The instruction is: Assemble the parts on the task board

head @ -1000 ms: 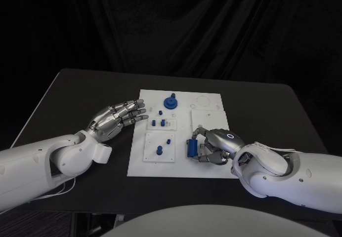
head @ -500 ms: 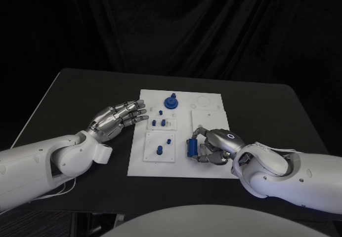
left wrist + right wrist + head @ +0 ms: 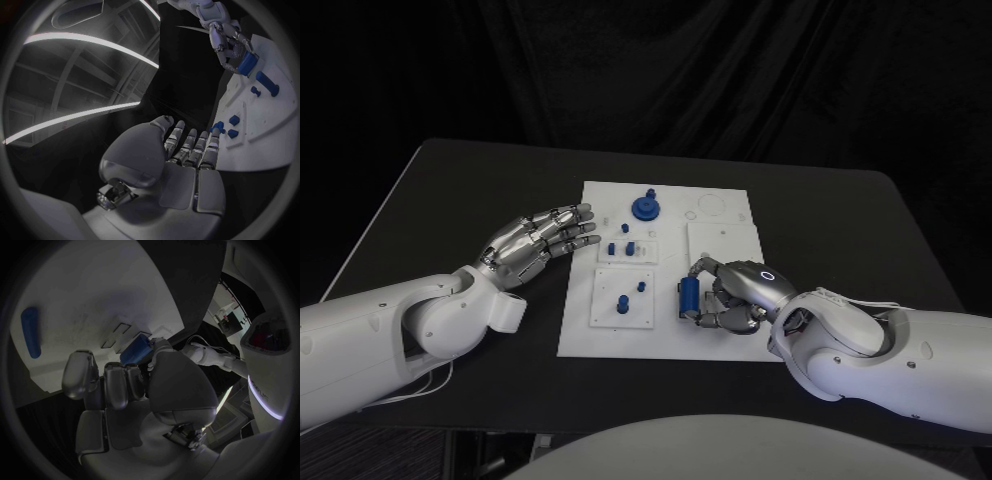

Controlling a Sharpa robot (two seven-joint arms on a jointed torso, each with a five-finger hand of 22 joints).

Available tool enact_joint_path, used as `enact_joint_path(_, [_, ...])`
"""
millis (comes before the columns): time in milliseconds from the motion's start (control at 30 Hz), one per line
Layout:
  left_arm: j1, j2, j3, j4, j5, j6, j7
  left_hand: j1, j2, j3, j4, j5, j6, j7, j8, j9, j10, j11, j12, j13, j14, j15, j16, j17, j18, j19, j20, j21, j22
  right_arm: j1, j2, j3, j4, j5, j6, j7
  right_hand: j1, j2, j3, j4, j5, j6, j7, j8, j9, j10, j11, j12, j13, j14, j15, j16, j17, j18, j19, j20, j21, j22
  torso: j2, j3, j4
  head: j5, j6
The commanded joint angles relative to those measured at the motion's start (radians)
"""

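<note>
The white task board (image 3: 589, 335) lies in the middle of the black table. My right hand (image 3: 740, 293) is held over the board's near right part and grips a blue block (image 3: 687, 297) between thumb and fingers. The right wrist view has the same block (image 3: 136, 351) pinched at my right hand's (image 3: 125, 385) fingertips, above the board (image 3: 94, 295). My left hand (image 3: 538, 242) hovers at the board's left edge with its fingers spread and nothing in them. In the left wrist view, my left hand (image 3: 187, 155) points toward the board (image 3: 275, 120) and the held block (image 3: 247, 62).
A round blue part with a peg (image 3: 646, 208) stands at the board's far side. Small blue pegs (image 3: 627, 245) stand in one inset plate, and more blue pieces (image 3: 625, 302) sit in the nearer one. A long blue piece (image 3: 30, 332) stands upright on the board.
</note>
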Motion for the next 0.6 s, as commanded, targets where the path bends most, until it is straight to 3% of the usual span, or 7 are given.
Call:
enact_joint_path(33, [-0.002, 0.001, 0.001, 0.001, 0.002, 0.015, 0.008, -0.013, -0.001, 0.004, 0.0, 0.0, 0.004, 0.029, 0.005, 0.001, 0.002, 0.006, 0.007, 0.001, -0.007, 0.002, 0.007, 0.001, -0.007, 0.004, 0.0, -0.004, -0.001, -0.002, -0.002, -0.002, 0.004, 0.008, 0.006, 0.0, -0.007, -0.004, 0.015, -0.001, 0.027, -0.002, -0.001, -0.013, -0.021, -0.023, 0.0, -0.015, 0.066, 0.025, 0.005, -0.006, -0.003, 0.021, -0.007, -0.002, -0.007, 0.152, 0.0, -0.0001, -0.0007, 0.002, 0.0])
enact_joint_path(600, [-0.004, -0.001, 0.001, 0.002, 0.002, 0.015, 0.004, -0.013, -0.001, 0.004, 0.0, 0.0, 0.004, 0.029, 0.005, 0.001, 0.002, 0.006, 0.007, 0.001, -0.007, 0.002, 0.007, 0.001, -0.007, 0.004, 0.0, -0.004, -0.001, -0.004, -0.014, -0.002, 0.019, 0.008, 0.021, -0.008, 0.006, -0.024, 0.037, -0.007, 0.025, -0.001, -0.001, -0.035, -0.056, -0.033, -0.001, -0.022, 0.055, 0.022, 0.004, -0.01, -0.011, 0.023, -0.011, -0.003, -0.017, 0.149, 0.001, 0.0003, -0.0004, 0.001, 0.0])
